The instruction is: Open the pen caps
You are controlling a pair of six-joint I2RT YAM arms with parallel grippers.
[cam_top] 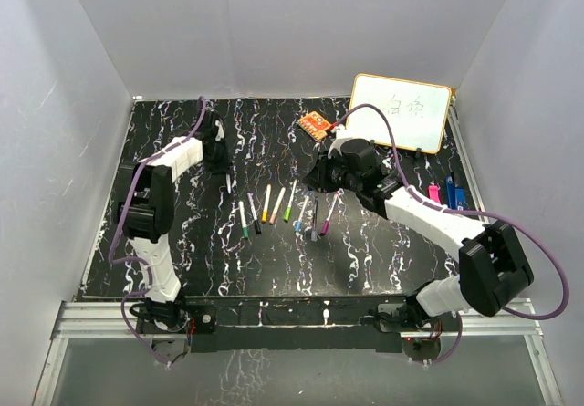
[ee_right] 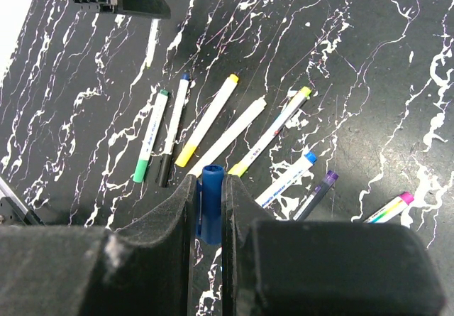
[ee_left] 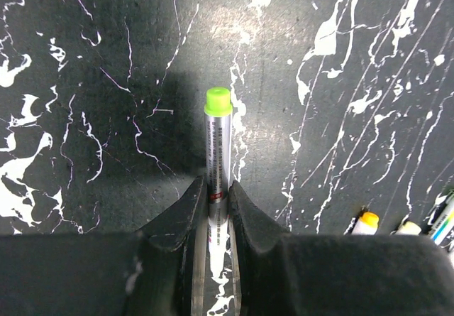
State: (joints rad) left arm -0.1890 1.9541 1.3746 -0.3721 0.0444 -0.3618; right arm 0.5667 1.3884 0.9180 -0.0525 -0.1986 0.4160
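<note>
Fingers: left fingers (ee_left: 186, 213) clamped on silver pen (ee_left: 218, 156), green cap (ee_left: 218, 101) clear of tips, frame centre; right fingers (ee_right: 177, 206) clamped on blue cap (ee_right: 211, 177), lower centre; left arm (cam_top: 151, 201) extended upper left; right arm (cam_top: 429, 219) reaching from lower right. Held pen's lower barrel visible between the fingers.

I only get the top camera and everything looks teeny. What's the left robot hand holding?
Observer: The left gripper is shut on a silvery pen. The pen's bright green end points away from the fingers.
Operator: Cool! What about the right one?
Observer: The right gripper pinches a dark blue cap, and the cap's hollow end faces the wrist camera.
Operator: What does the pen at the end of the row look like?
Observer: The pink-ended pen has a white barrel with coloured stripes and lies flat on the table.
</note>
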